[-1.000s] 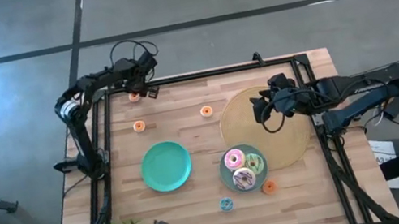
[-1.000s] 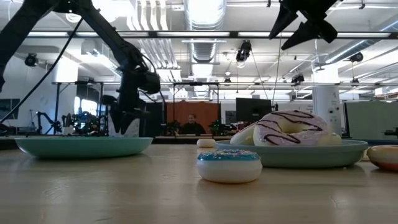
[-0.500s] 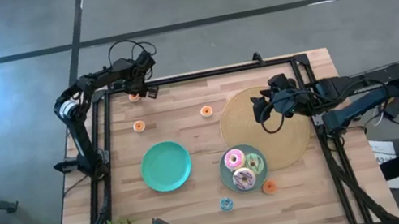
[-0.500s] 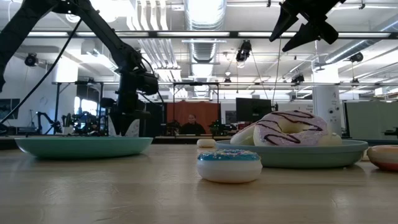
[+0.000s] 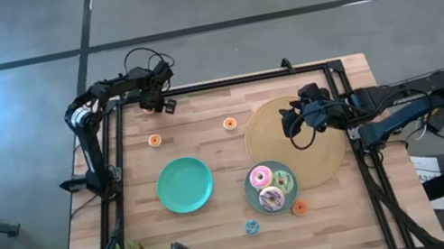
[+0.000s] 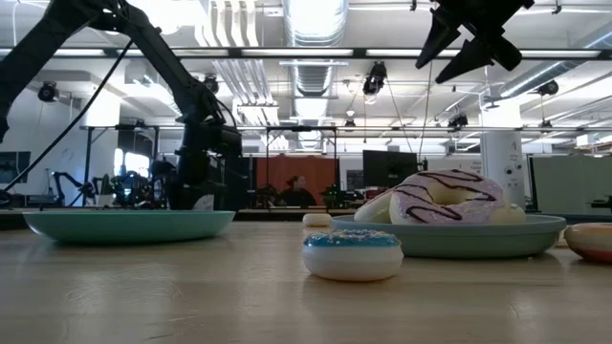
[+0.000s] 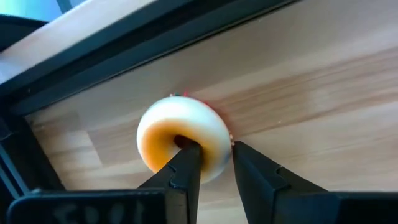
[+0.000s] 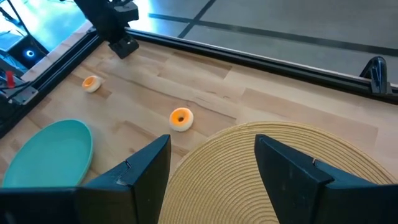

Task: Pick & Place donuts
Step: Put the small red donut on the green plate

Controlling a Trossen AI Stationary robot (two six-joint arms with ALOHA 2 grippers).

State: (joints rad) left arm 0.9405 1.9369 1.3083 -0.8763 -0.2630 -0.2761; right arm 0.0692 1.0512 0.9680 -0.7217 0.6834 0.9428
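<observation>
**Left gripper about to pinch a small orange donut at the far-left corner**

Your left gripper [image 7: 211, 163] sits at the table's [image 5: 223, 234] far-left corner, its fingers [image 7: 180, 171] still slightly open astride the rim of a small orange donut [image 7: 181, 138], one finger in the hole, one outside. Your right gripper [image 8: 211, 165] hovers over the tan woven disc [image 5: 322, 148] on the right with its jaws apart and empty. Two more orange donuts [image 5: 154, 140] [image 5: 229, 124] lie on the far wood. The pink donut [image 5: 260, 176] shares the right teal plate [image 5: 251, 194] with two others; a blue donut [image 5: 251, 226] and a red-orange donut [image 5: 299, 208] lie just beside it. The left teal plate [image 5: 185, 184] sits mid-table.
</observation>
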